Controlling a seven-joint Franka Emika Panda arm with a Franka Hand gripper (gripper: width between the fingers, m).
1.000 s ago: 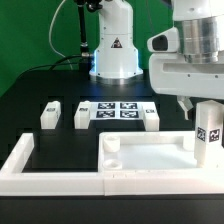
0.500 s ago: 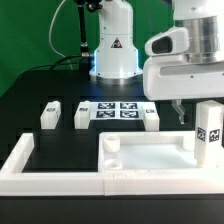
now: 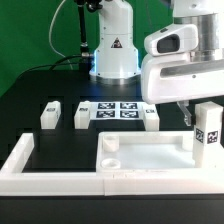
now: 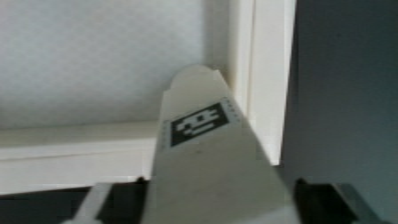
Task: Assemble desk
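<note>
The desk panel point(image 3: 150, 160), white and rimmed, lies at the front with a round socket point(image 3: 110, 144) at its left corner. One white tagged leg point(image 3: 209, 130) stands upright on the panel's right corner. My gripper point(image 3: 206, 112) hangs over that leg with its fingers on either side of the leg's top. In the wrist view the leg point(image 4: 210, 150) fills the middle above the panel's rim point(image 4: 267, 60). The gripper point(image 4: 214, 205) is closing on the leg, and a dark finger pad shows on each side of it.
Three more tagged legs point(image 3: 50, 113) point(image 3: 82, 115) point(image 3: 150, 118) lie flat around the marker board point(image 3: 118, 110). A long low white border wall point(image 3: 40, 172) runs along the front and left. The robot base point(image 3: 113, 50) stands behind.
The hand has shifted slightly toward the exterior view's left. The leg has stayed upright on the panel's right corner.
</note>
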